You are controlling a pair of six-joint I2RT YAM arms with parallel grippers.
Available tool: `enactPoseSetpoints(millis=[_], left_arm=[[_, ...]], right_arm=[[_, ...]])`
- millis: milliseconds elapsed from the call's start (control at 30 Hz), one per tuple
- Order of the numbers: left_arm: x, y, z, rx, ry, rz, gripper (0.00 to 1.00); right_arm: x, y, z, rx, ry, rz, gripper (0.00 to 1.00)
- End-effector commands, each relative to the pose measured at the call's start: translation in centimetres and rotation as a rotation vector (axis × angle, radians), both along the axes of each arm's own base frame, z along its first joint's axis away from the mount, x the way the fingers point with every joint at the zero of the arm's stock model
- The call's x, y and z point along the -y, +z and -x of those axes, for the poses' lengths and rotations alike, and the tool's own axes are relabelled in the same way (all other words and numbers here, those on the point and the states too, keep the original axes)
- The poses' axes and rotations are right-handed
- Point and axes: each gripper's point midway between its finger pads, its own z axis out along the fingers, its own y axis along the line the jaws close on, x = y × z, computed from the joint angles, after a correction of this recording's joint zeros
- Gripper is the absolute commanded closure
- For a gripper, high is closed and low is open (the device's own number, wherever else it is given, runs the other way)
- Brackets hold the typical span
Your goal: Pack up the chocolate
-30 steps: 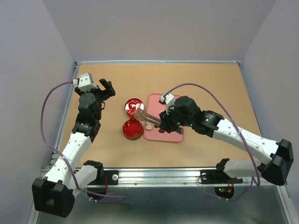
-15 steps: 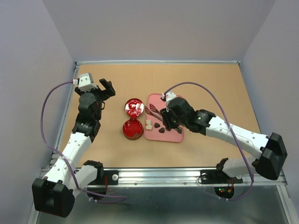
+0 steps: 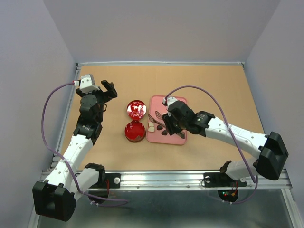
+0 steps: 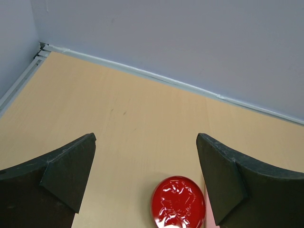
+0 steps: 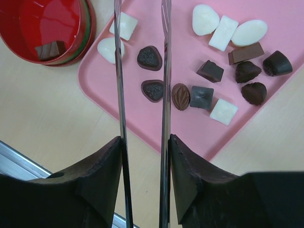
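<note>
Jaws of the left gripper (image 4: pixel 146 138) stand wide apart with nothing between them, near the red lid (image 4: pixel 178 203). Next I see the red tin (image 5: pixel 89 23) with one brown piece inside. Most chocolate (image 5: pixel 209 71) lies on the pink tray (image 5: pixel 187 129). My right gripper (image 5: pixel 145 142) clamps the tongs (image 5: pixel 118 95), their tips parted above the tray.

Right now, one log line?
left end effector: open, empty | right end effector: gripping tongs above pink tray | tin: one chocolate inside
</note>
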Motion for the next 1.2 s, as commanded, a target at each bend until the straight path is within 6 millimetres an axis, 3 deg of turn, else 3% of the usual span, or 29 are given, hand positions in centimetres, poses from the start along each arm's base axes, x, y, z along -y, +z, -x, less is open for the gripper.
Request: enactPoseSetpoints(millis=[0,600,900,1033,1167], left_arm=[[0.3,2.8,0.0,0.071,-0.008,0.02,0.01],[0.3,2.7,0.0,0.069,-0.011,0.021,0.01],[0.3,3.0,0.1,0.077,-0.012,0.024,0.01],[0.3,2.9,0.1,0.075,-0.012,0.024,0.01],[0.4,3.0,0.0,0.077,-0.017,0.024,0.01]], right_arm=[[-0.9,0.4,0.5,-0.018,0.018,-0.037,0.52],[-1.6,-1.4,2.2,-0.092,0.052,0.019,0.5],[0.0,-2.1,2.2,-0.108,0.003,0.113,0.64],[1.0,-1.3,1.5,-0.067,-0.043,0.137,0.7],[0.7,0.8,0.9,-0.017,-0.051,0.099,0.71]])
